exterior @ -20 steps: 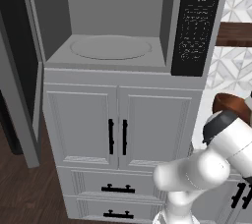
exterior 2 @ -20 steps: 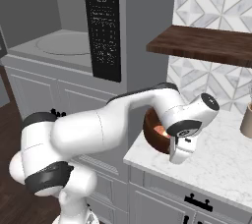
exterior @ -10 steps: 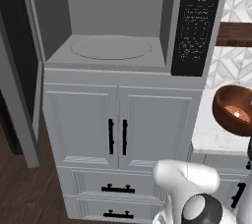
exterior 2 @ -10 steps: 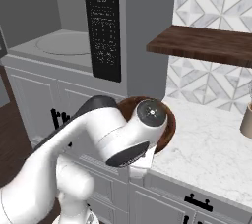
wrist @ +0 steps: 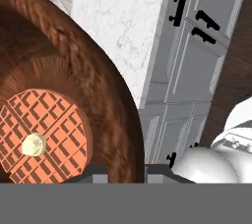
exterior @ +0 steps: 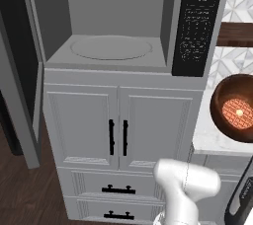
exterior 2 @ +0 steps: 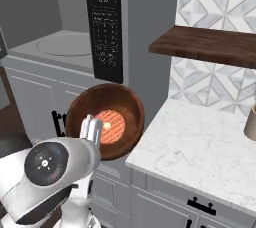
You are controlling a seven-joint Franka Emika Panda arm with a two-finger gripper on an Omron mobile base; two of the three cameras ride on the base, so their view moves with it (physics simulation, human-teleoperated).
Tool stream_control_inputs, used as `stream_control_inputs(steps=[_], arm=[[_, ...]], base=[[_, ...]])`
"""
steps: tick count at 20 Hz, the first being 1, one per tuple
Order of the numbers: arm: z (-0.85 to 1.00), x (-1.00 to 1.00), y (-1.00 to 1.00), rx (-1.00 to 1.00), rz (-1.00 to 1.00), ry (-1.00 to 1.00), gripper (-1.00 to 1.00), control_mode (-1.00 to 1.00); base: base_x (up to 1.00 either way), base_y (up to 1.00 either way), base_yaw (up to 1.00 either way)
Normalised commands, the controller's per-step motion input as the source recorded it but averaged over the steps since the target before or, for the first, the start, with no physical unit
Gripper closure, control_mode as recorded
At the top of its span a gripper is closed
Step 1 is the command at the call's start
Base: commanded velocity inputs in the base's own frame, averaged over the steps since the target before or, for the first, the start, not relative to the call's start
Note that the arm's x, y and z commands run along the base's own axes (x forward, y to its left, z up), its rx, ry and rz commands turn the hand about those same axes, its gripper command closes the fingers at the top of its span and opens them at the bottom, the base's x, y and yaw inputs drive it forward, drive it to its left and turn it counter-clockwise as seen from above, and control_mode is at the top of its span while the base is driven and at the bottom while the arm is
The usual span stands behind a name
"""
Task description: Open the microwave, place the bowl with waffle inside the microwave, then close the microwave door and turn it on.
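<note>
Gripping the bowl (exterior 2: 106, 120) by its near rim, the gripper (exterior 2: 92, 130) stands narrowed on the wall of the dish, one pale finger showing against the brown inside just left of the waffle (exterior 2: 110, 125). In the right base view the bowl sits at centre left, lifted off the marble counter (exterior 2: 200, 137) and tipped so its mouth faces the camera; the round waffle lies flat on its floor, with a small pale dab at its middle in the hand view. A rim pinch appears chosen because the bowl is too wide to span.

In the left base view the bowl (exterior: 234, 108) is at the right edge, below and right of the microwave (exterior: 123, 21). The microwave door (exterior: 20, 71) hangs swung out at the far left, leaving the cavity and its turntable (exterior: 111, 47) bare, so the opening step looks done. The bowl is not yet inside; carrying it up and left across the black keypad (exterior: 197, 26) seems next, and the tilt could let the waffle slide.
</note>
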Motion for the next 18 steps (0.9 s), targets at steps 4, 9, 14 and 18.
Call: stream_control_inputs(steps=[4,9,14,18], arm=[[0.84,-0.27,0.9,-0.09,0.01,0.04,1.0,-1.0],[0.69,-0.06,0.99,-0.11,0.05,0.13,1.0,-1.0],[0.31,0.16,0.74,-0.05,0.03,-0.02,1.0,-1.0],[0.25,0.28,0.24,0.0,0.0,-0.34,1.0,-1.0]], base=[[0.0,0.0,0.0],[0.0,0.0,0.0],[0.0,0.0,0.0],[0.0,0.0,0.0]])
